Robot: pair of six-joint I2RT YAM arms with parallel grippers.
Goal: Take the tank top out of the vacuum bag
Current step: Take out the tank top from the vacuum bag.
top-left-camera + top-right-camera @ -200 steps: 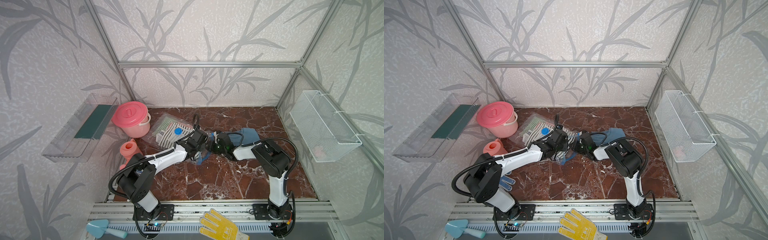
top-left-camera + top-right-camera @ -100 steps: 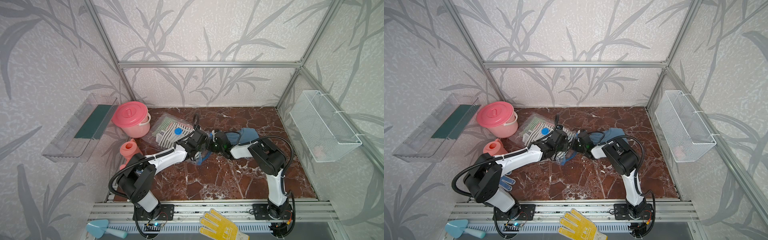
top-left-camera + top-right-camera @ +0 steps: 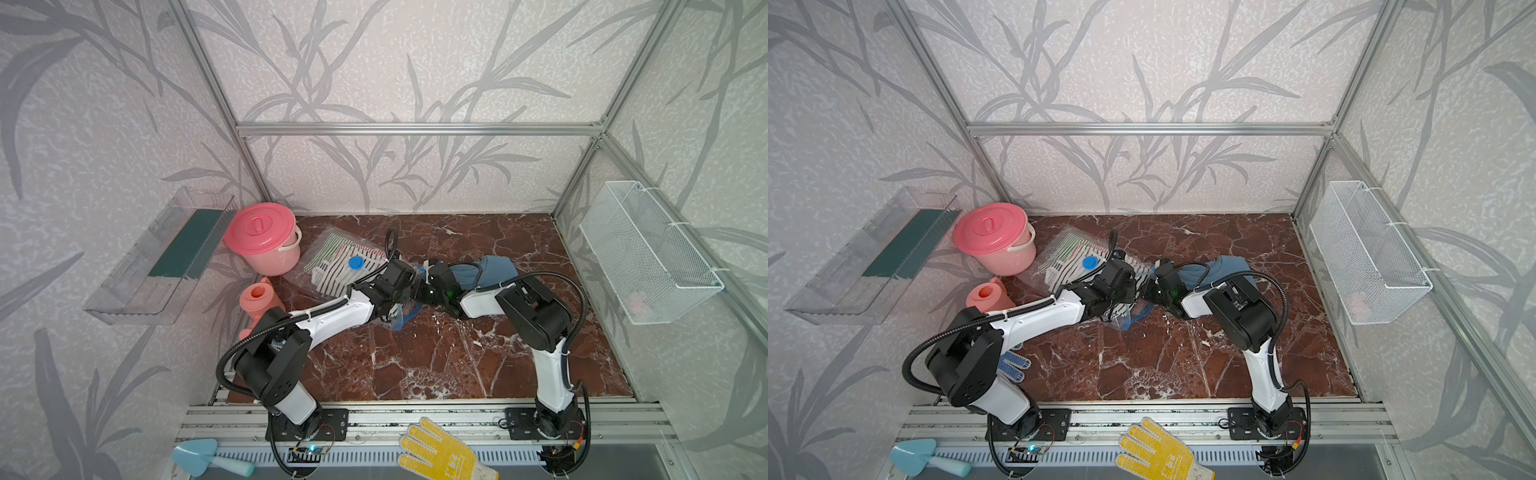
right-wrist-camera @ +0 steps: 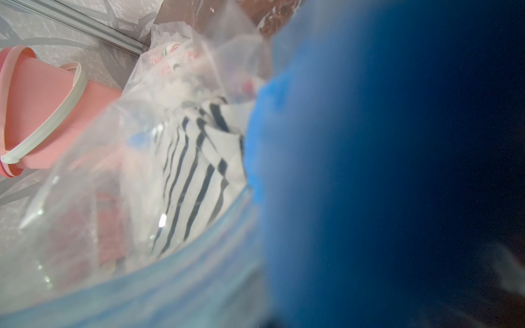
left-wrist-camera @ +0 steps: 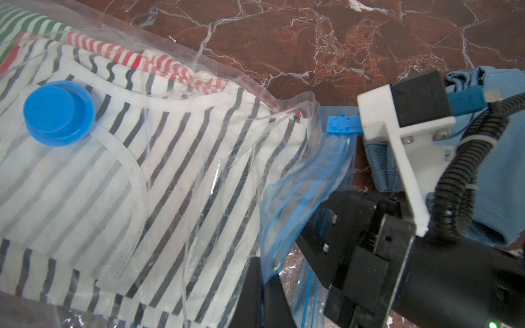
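Observation:
The vacuum bag point(image 3: 332, 266) lies at the back left of the marble floor, clear plastic with a round blue valve cap point(image 5: 58, 113). Inside it the tank top point(image 5: 176, 181) shows, white with black stripes and white binding, over other striped clothes. My left gripper point(image 5: 268, 295) is shut on the bag's blue zip strip point(image 5: 306, 181) and holds that flap up. My right gripper point(image 3: 420, 291) faces it nose to nose at the bag's mouth, shut, its fingertips covered by the raised strip. The right wrist view is mostly blurred blue; the zip strip point(image 4: 170, 278) crosses it.
A blue cloth point(image 3: 494, 270) lies under the right arm's cable. A pink lidded bucket point(image 3: 262, 232) and a pink watering can point(image 3: 262, 297) stand left of the bag. A wire basket point(image 3: 648, 257) hangs on the right wall, a clear shelf point(image 3: 166, 253) on the left.
The right gripper has slid left to the bag's mouth and closed at the zip strip. The left gripper has kept its hold and place.

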